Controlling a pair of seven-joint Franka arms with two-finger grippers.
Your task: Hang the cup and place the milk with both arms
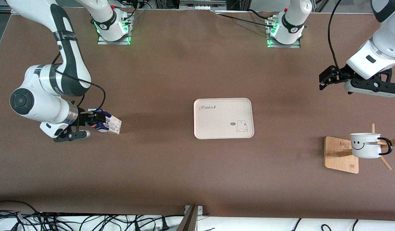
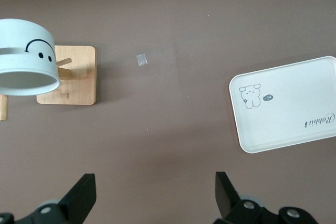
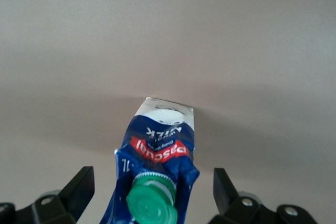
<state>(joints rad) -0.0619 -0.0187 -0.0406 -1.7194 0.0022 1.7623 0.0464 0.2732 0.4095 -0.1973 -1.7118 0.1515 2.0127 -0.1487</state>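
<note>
Table (image 1: 184, 70): brown, wide, both arm bases along its top edge in the front view.

Right arm: reaches down at its own end of the table. Right gripper (image 1: 94, 121) sits around the milk (image 1: 108, 123); in the right wrist view the fingers (image 3: 79, 187) stand wide to either side of the carton (image 3: 157, 156), not touching it. Nothing held.

Left arm: waits. Left gripper (image 1: 325, 78) hangs over bare table at its own end, fingers (image 2: 81, 195) spread wide, empty.

Tray (image 1: 223, 106): white, mid-table, nothing on it.

Rack (image 1: 340, 154): wooden base with pegs, nearer the front camera than the left gripper.

Cup (image 1: 365, 145): hangs on a peg by its black handle, smiley face showing. Hanging step looks done.

Milk: well apart from the tray, so placing is left, presumably onto the tray.

Hard to tell: whether the carton stands upright or leans; its base is hidden. The peg through the handle is mostly covered by the cup.
</note>
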